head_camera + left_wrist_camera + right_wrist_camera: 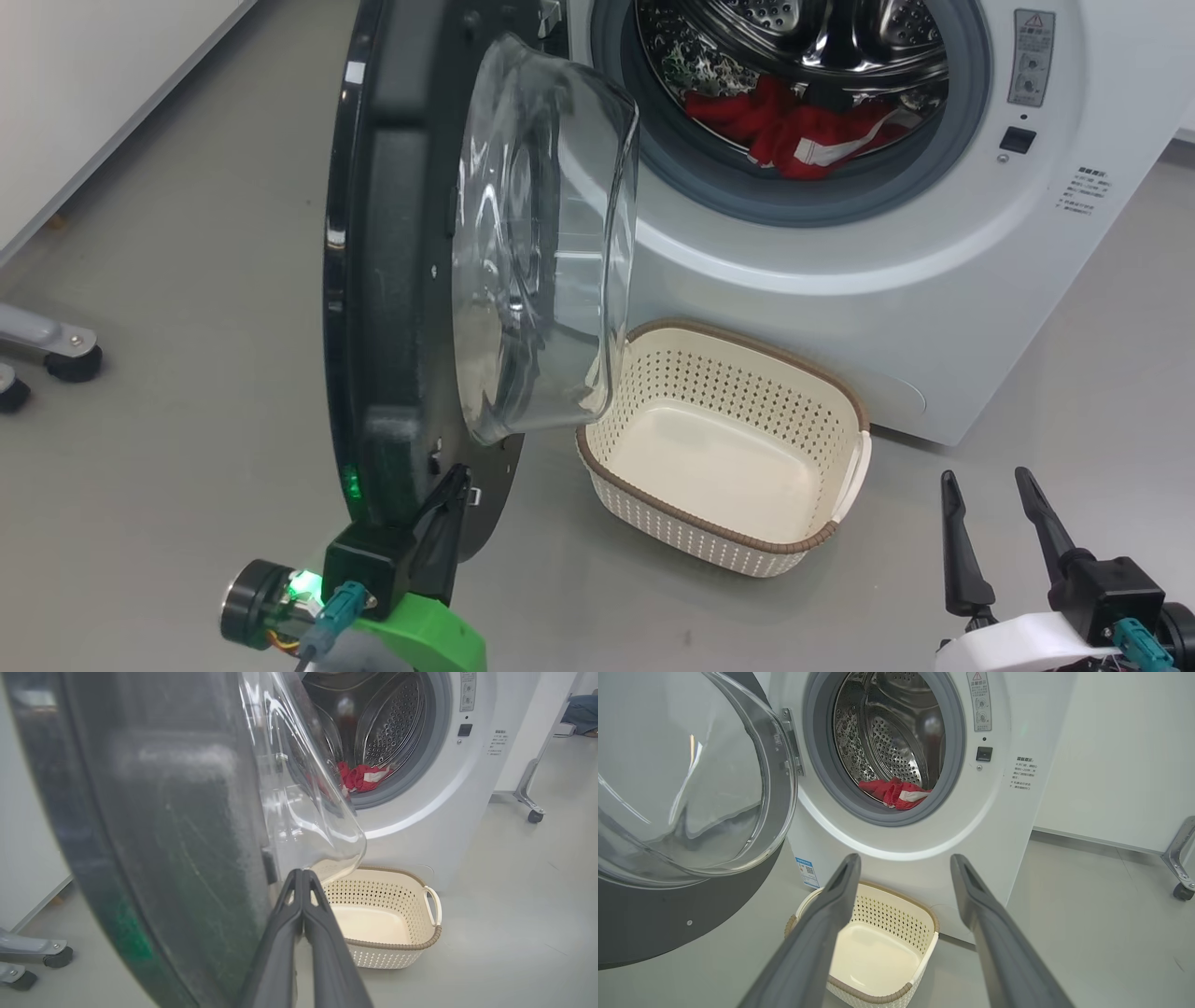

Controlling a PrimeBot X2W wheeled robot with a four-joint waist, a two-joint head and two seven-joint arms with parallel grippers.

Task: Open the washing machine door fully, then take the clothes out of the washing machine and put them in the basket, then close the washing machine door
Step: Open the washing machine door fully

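Observation:
The washing machine (pixel 934 308) stands with its door (pixel 392 280) swung out edge-on, its clear glass bowl bulging to the right. The red clothes (pixel 794 131) lie in the steel drum, red with white trim. The cream basket (pixel 747 347) sits empty on the floor below the opening. My left gripper (pixel 457 478) is shut with nothing in it, its tip against the door's inner side near the lower edge; the left wrist view has the shut gripper (pixel 301 873) beside the door (pixel 163 835). My right gripper (pixel 985 476) is open to the right of the basket, pointing at the machine's lower front.
Grey floor lies all around. A wheeled frame's casters (pixel 70 359) stand at the far left by the white wall. Another caster leg (pixel 1181 889) stands to the right of the machine.

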